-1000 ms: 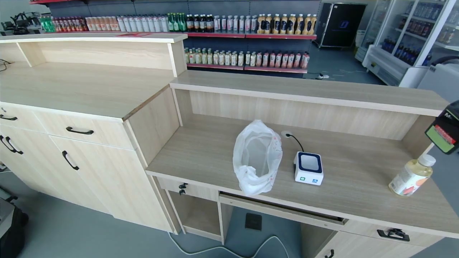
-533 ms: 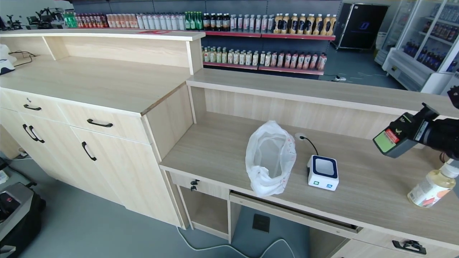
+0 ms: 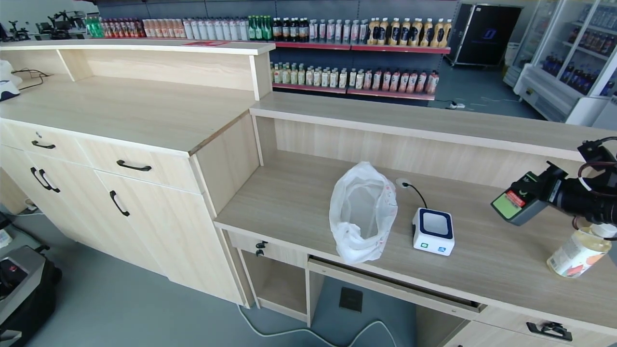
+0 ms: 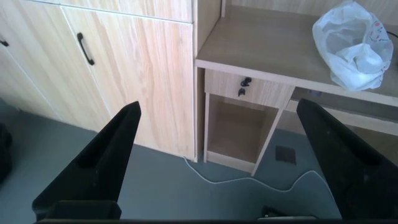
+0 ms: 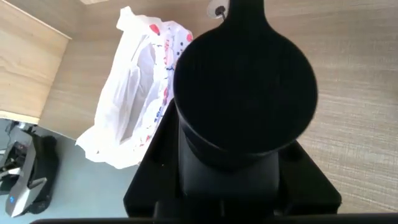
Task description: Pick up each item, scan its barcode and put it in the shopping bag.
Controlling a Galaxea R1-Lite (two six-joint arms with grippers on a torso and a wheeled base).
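While the right gripper (image 3: 554,190) clenches a dark container (image 3: 518,205) with a green and red label above the counter (image 3: 482,255), the scanner (image 3: 434,230) lies down to its left. The shopping bag (image 3: 361,212) stands farther left, and a bottle (image 3: 576,250) stands just beneath it. The left gripper (image 4: 217,106) hangs low, fingers spread.

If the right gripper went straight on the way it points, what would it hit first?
Probably the white scanner on the counter; the right gripper aims down toward it, though depth is unclear.

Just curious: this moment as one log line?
white plastic shopping bag: open; yellowish plastic bottle: on wooden counter; left gripper: open
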